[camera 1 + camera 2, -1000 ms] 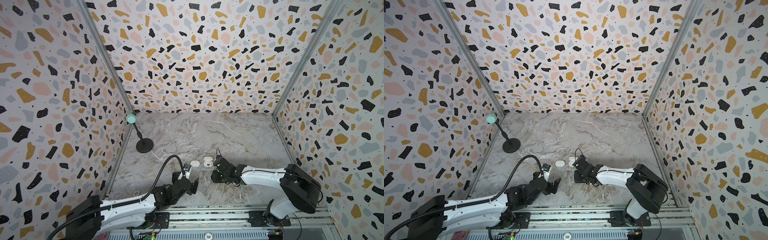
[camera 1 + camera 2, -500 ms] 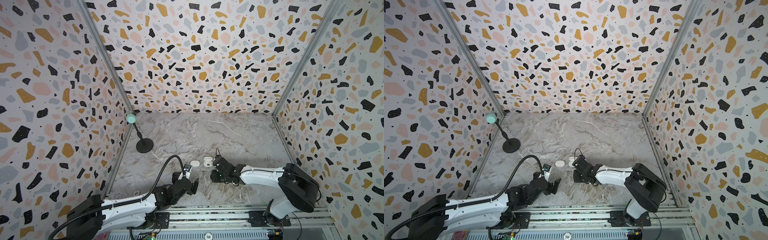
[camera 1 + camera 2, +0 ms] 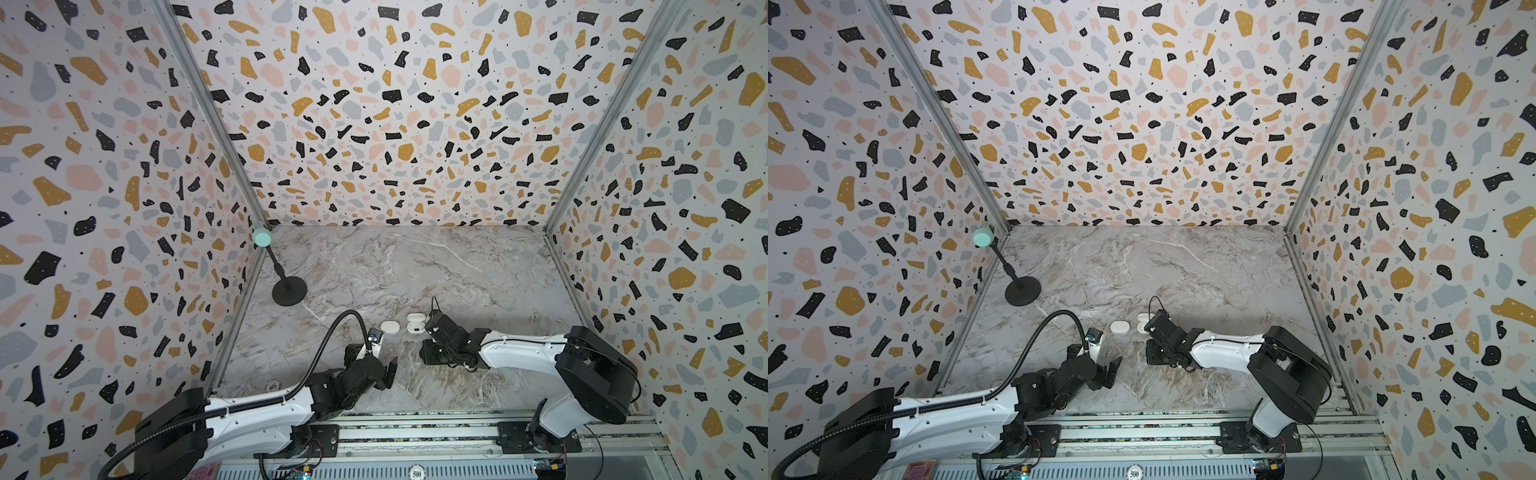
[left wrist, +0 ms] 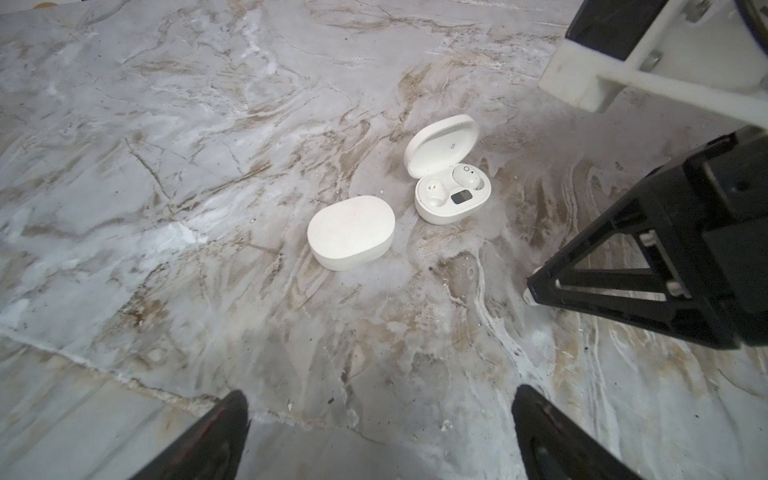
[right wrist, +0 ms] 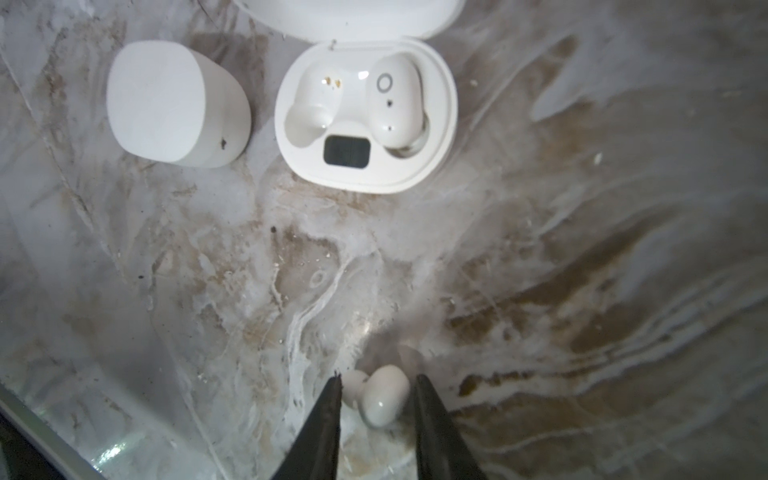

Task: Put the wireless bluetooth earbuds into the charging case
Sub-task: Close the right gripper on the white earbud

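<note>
An open white charging case [image 5: 440, 137] lies on the marble with one earbud [image 5: 395, 102] seated in a socket; its other socket is empty. Another earbud [image 5: 384, 399] rests on the marble between the fingers of my right gripper [image 5: 378, 376], which are still part open around it. In both top views the right gripper [image 3: 430, 355] points down just in front of the open case [image 3: 416, 323]. My left gripper [image 4: 380, 391] is open and empty, held back from the open case [image 4: 453, 199]; in a top view the left gripper [image 3: 380, 368] hovers near the table's front.
A closed white case [image 5: 166, 104] [image 3: 390, 326] sits beside the open one. A black round-based stand with a green knob [image 3: 289, 291] stands at the back left. Terrazzo walls enclose three sides, and a metal rail [image 3: 415, 436] runs along the front.
The right gripper's fingers have drawn in around the earbud on the marble. Both arms have stayed almost where they were, and the left gripper remains wide open.
</note>
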